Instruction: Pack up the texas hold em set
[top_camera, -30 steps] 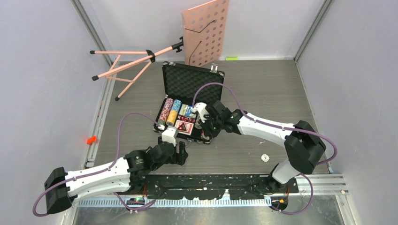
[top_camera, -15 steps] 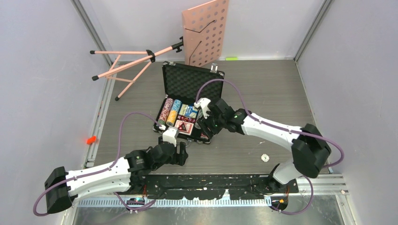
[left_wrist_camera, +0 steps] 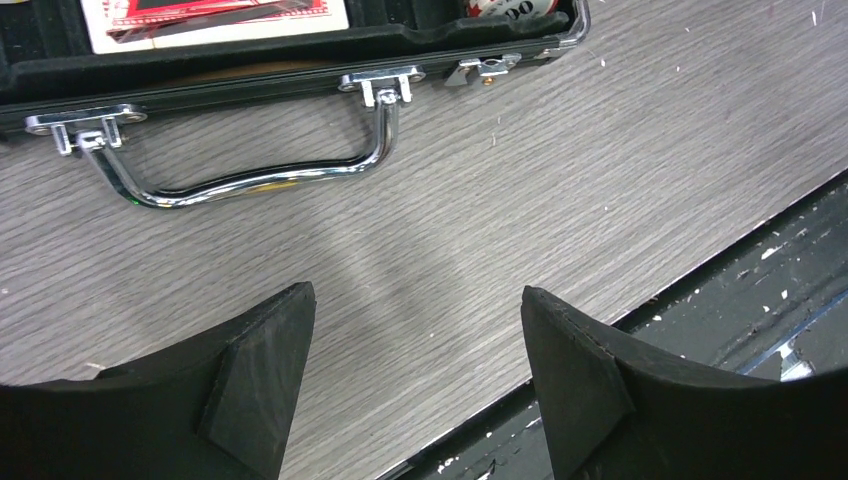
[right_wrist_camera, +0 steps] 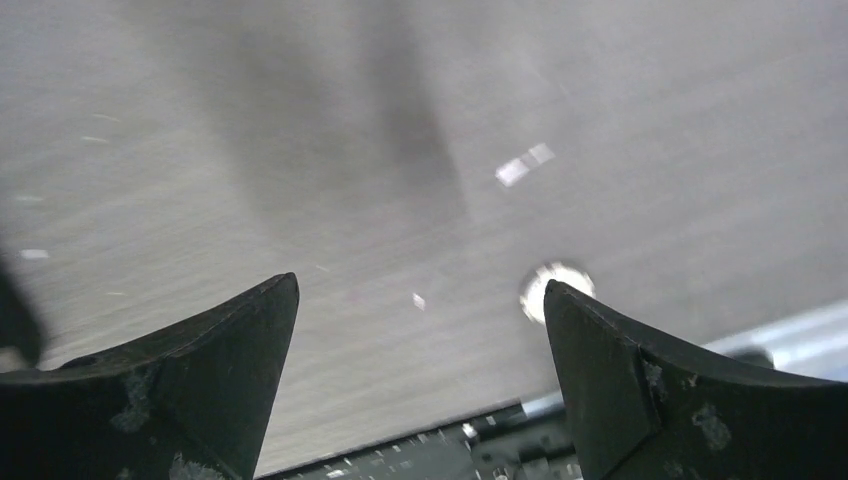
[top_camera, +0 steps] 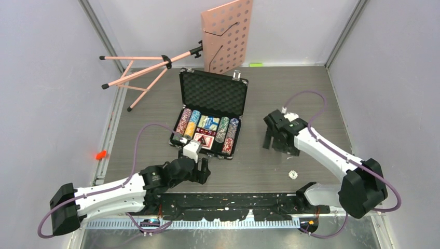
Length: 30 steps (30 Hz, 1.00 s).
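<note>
The black silver-edged case [top_camera: 179,141] of the texas hold em set lies open mid-table, its foam-lined lid [top_camera: 214,93] upright. Rows of striped chips [top_camera: 188,122] fill the left of the tray, two more rows [top_camera: 227,129] the right, with a red card deck [top_camera: 204,140] in front. A small white round chip [top_camera: 292,175] lies loose on the table, blurred in the right wrist view [right_wrist_camera: 555,290]. My left gripper [top_camera: 201,168] [left_wrist_camera: 415,295] is open and empty just in front of the case handle [left_wrist_camera: 250,180]. My right gripper [top_camera: 275,142] [right_wrist_camera: 420,285] hovers open, empty, right of the case.
A pink perforated music stand [top_camera: 227,36] leans at the back wall, its tripod legs [top_camera: 140,70] lying over the back left of the table. A dark metal rail [top_camera: 249,202] runs along the table's near edge.
My right arm has pulled out of the case and swung right over bare table, its jaws opening wide. Two chip rows now show where it was. The left arm has barely moved.
</note>
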Motion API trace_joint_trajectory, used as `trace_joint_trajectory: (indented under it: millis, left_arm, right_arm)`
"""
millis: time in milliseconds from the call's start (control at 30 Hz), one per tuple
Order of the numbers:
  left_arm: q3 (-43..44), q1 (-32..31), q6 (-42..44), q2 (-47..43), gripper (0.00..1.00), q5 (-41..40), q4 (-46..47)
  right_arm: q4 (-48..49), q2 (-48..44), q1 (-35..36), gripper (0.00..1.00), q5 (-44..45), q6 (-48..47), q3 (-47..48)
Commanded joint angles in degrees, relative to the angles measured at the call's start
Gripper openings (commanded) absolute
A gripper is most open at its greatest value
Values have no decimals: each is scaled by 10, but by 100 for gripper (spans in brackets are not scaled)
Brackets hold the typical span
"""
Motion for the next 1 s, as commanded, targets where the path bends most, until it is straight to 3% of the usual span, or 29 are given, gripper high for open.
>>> trace_joint_trajectory:
  millis: [0,133,333,700,967]
  left_arm:
    - [18,3,31,16,78,23,59]
    - [17,3,43,39,78,47,89]
    - [26,3,63,70,79,70,106]
    - [25,3,64,71,79,103,110]
    - [9,3,57,53,79,94,110]
  right_arm:
    - [-151,-69,-5,99,45,178,-38]
    - [-181,-148,-15,97,80,286,-79]
    - [-176,-209,-50,92,62,347,-136]
    - [-45,-120,-123,81,-3,330,-200]
    - [-27,-90,-136,73,-22,321,-197]
